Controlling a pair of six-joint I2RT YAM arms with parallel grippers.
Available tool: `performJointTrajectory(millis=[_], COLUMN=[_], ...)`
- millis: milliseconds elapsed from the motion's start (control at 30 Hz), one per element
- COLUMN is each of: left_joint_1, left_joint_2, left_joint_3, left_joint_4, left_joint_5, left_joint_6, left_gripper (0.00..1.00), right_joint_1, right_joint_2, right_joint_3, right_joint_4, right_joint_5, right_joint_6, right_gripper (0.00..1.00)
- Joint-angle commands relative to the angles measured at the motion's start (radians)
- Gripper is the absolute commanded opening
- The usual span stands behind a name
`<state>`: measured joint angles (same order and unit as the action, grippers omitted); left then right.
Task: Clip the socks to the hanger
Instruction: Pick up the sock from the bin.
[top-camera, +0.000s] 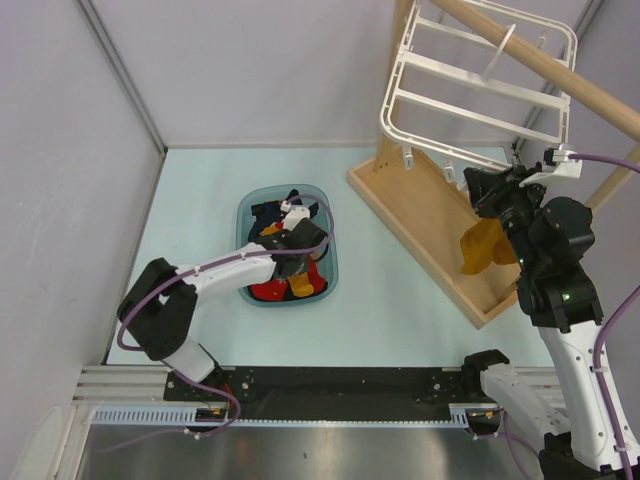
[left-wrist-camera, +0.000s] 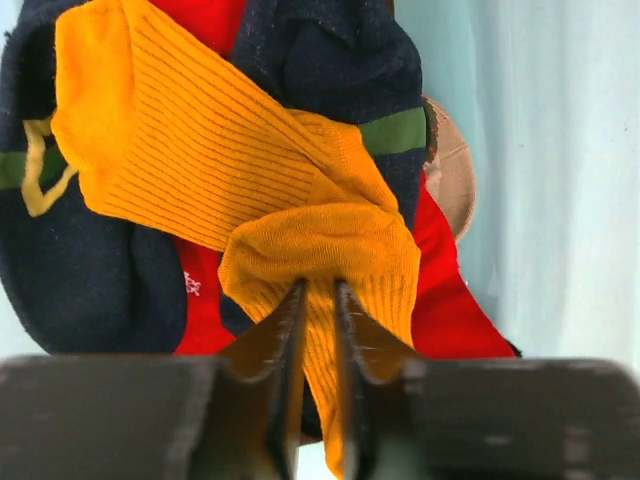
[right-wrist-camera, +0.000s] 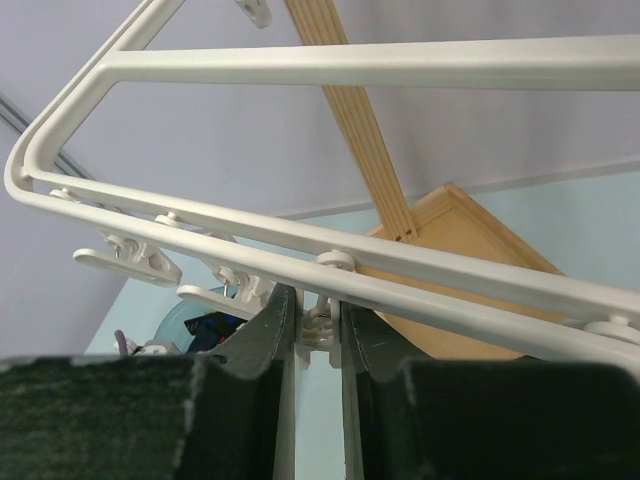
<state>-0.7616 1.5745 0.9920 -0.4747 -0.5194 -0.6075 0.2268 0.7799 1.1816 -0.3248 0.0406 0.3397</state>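
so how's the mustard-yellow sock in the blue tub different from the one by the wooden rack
The tub sock lies bunched among navy socks; the rack sock hangs free. The left gripper is just over the tub sock; the right gripper grips a white clip, not the rack sock. Both are mustard-yellow.

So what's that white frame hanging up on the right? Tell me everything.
The hanger is a white plastic rectangular frame with rounded corners and cross bars. It hangs tilted from a wooden rod by its hook. Small clips dangle under its lower rail; the jaws of the right gripper pinch one clip.
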Motion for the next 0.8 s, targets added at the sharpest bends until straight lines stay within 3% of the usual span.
performJointTrajectory(millis=[0,267,533,767], left_joint_1=[0.008,0.010,0.025,0.044], left_joint_2=[-0.034,-0.102,-0.065,0.013], left_joint_3=[0.040,-0.023,0.000,0.034], left_joint_4=[-0.004,0.039,0.068,0.068], left_joint_5=[-0.002,-0.019,0.013,0.024], left_joint_6=[0.018,0.051,0.043,0.043], left_gripper=[0.16,0.01,0.29,0.30], right_joint_1=[-0.004,-0.006,-0.006,-0.007], right_joint_2=[-0.005,-0.005,-0.027,-0.028], right_joint_3=[0.006,-0.007,-0.007,-0.007], right_joint_4=[0.001,0.015,0.015,0.015], right_joint_5=[-0.004,-0.018,-0.015,-0.016], right_joint_6=[-0.015,0.001,0.002,0.002], right_gripper=[0.00,0.00,0.00,0.00])
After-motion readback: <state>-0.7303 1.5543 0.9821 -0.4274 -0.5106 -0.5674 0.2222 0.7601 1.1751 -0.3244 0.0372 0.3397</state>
